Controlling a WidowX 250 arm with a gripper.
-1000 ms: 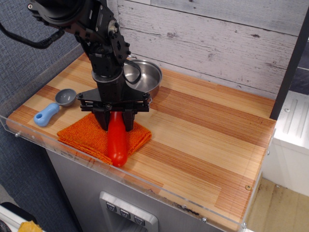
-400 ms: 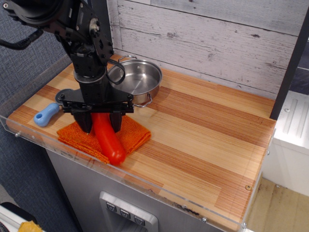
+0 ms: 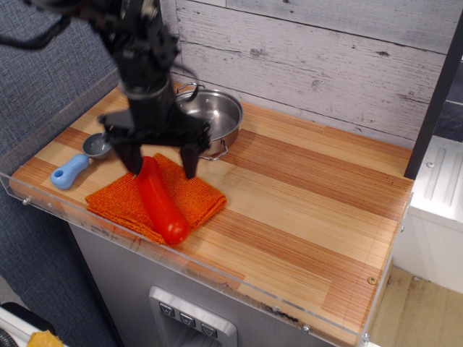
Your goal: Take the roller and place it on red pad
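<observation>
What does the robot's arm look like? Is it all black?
Yes, nearly all black. The arm is a chunky column of dark metal blocks with small silvery screws and a lighter grey band partway down. A black cable loops out near its top. At the bottom, the tool has a flat black crossbar with two short black fingers pointing down like a fork.

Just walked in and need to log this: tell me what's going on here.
A single robot arm has its end effector open, fingers spread wide just above the roller. The roller lies released on the red pad, one end reaching the pad's front edge. A steel pot and a blue-handled scoop sit nearby, untouched.
</observation>
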